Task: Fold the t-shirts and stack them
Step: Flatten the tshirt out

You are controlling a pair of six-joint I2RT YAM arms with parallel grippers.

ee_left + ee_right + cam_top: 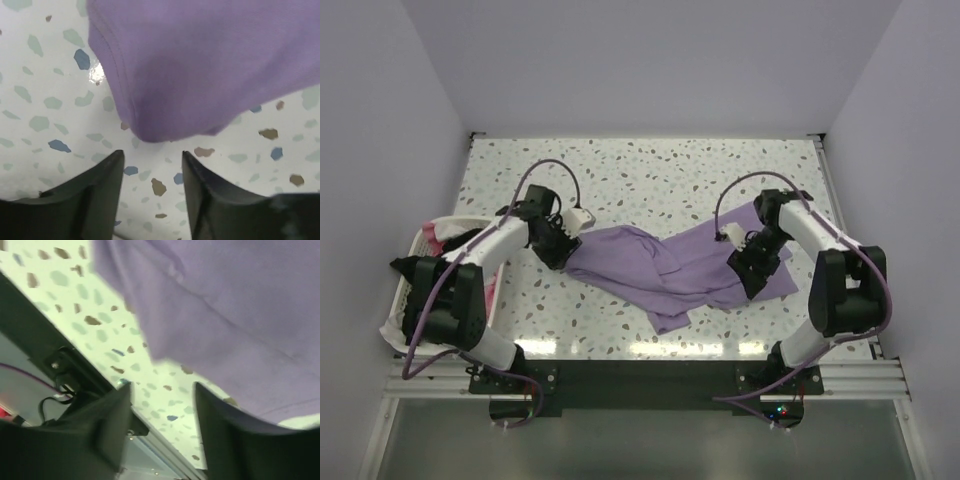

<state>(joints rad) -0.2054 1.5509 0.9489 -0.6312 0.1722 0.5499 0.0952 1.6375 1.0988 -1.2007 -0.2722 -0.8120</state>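
Lilac cloth t-shirt rumpled on speckled table | left gripper released | right gripper released

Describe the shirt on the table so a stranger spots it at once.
On the speckled table, toward its near edge, lies a crumpled lilac t-shirt. It is the only cloth on the tabletop; the other clothes sit bunched in the white basket at the left edge.
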